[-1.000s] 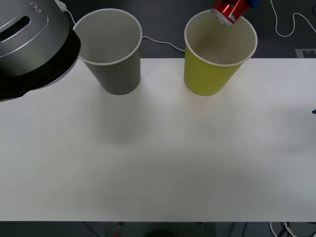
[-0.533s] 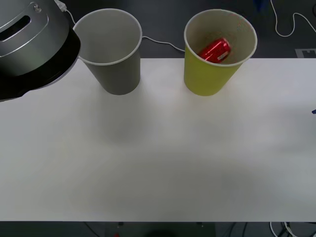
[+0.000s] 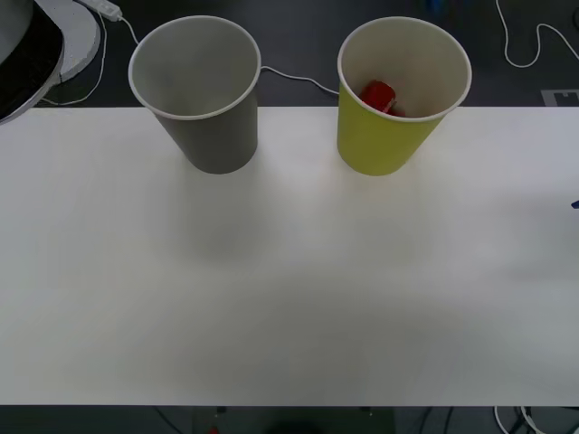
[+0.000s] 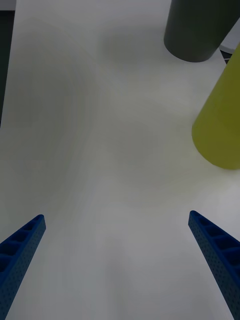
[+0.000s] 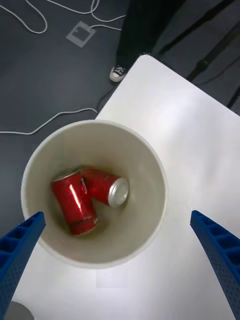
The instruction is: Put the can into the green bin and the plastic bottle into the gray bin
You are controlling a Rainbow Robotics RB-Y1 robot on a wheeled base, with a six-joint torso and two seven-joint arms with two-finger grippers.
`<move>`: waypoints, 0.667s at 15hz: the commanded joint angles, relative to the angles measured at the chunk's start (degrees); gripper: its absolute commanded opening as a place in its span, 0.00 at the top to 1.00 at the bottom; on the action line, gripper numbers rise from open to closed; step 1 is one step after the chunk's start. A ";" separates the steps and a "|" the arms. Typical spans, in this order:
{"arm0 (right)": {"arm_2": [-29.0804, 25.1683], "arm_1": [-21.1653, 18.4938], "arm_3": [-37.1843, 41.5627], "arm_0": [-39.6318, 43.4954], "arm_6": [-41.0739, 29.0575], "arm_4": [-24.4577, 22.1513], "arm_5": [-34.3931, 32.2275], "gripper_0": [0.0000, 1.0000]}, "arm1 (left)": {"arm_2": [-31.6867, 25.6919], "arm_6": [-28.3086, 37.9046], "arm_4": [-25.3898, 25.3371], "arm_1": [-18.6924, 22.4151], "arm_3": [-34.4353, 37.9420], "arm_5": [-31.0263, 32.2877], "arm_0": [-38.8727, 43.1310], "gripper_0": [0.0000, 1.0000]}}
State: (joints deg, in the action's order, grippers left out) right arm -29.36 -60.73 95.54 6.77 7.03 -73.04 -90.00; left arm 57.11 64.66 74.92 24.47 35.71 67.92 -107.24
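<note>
The green bin (image 3: 375, 145) stands at the back right of the white table, and a red can (image 3: 380, 96) lies inside it. From above, the left wrist view looks into this bin (image 5: 145, 150), where two red cans (image 5: 75, 202) (image 5: 106, 186) lie on the bottom. My left gripper (image 5: 116, 216) hangs open over the bin's mouth, holding nothing. The gray bin (image 3: 217, 145) stands upright at the back left. My right gripper (image 4: 116, 216) is open high over the table, with the green bin (image 4: 222, 125) and gray bin (image 4: 197, 30) ahead of it. The plastic bottle is out of view.
The white table (image 3: 289, 289) spreads wide in front of the two bins. White cables (image 3: 289, 77) trail on the dark floor behind the table. Part of my grey and black arm housing (image 3: 27, 54) sits at the back left corner.
The red can left the blue fingers above the green bin and dropped inside, settling at the bottom. The big grey arm housing at the left has swung mostly out of the front view.
</note>
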 commanded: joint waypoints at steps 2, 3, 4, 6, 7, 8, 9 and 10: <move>0.00 0.00 0.00 0.00 0.00 0.00 0.00 0.00 | -1.03 -2.70 -3.73 10.25 10.52 3.35 4.68 0.00; 0.00 0.00 0.00 0.00 0.00 0.00 0.00 0.00 | -2.26 -2.88 -3.38 13.06 14.65 3.71 6.87 0.00; 0.00 0.00 0.00 0.00 0.00 0.00 0.00 0.00 | -3.76 -3.14 -3.03 15.44 17.64 4.41 8.72 0.00; 0.00 0.00 0.00 0.00 0.00 0.00 0.00 0.00 | -8.15 -4.20 -2.32 20.27 23.00 7.40 12.85 0.00; 0.00 0.00 0.00 0.00 0.00 0.00 0.00 0.00 | -9.65 -5.34 -1.97 22.20 25.11 8.63 14.34 0.00; 0.00 0.00 0.00 0.00 0.00 0.00 0.00 0.00 | -10.88 -7.18 -1.88 23.96 26.69 9.86 15.75 0.00; 0.00 0.00 0.00 0.00 0.00 0.00 0.00 0.00 | -12.37 -9.91 -2.06 25.89 27.66 11.44 17.42 0.00; 0.00 0.00 0.00 0.00 0.00 0.00 0.00 0.00 | -13.34 -12.37 -2.23 27.21 28.09 12.58 18.56 0.00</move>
State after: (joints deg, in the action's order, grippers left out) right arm -29.36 -60.73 95.54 6.77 7.03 -73.04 -90.00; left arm 44.53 54.14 72.82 50.67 63.40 79.59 -89.56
